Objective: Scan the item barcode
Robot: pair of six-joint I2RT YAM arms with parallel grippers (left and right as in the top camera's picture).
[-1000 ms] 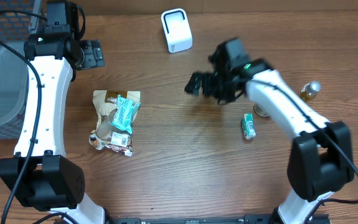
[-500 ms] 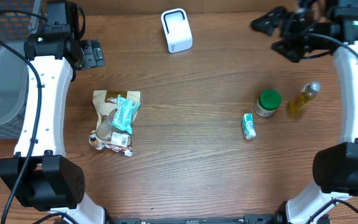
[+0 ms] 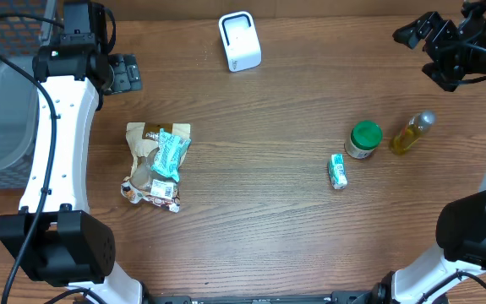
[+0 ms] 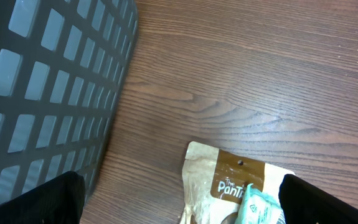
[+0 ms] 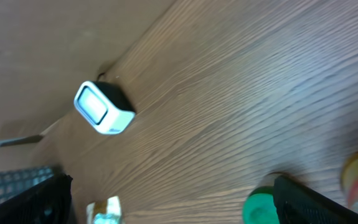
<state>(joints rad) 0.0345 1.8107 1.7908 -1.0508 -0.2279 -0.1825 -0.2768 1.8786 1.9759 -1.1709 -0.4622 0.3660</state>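
Items lie nearer than both empty grippers; scanner waits at far centre

Our left gripper (image 3: pixel 127 73) hangs at the far left, fingers spread wide with nothing between them; our right gripper (image 3: pixel 427 52) hangs at the far right edge, likewise spread and empty. The scanner (image 3: pixel 240 40) stands at the far centre between them, well apart from every item.

The snack bags (image 3: pixel 158 160) lie heaped on the near side of the left gripper and a little to its right, their long axis running near to far. The bottle (image 3: pixel 413 133), the green-lidded jar (image 3: pixel 363 139) and the small carton (image 3: pixel 337 171) lie nearer than the right gripper and to its left; the carton's long axis also runs near to far.

We judge that either arm must first reach toward the near side, then carry its item to the far centre. Which item is meant we cannot tell: the bags suit the left arm, the three small things the right.
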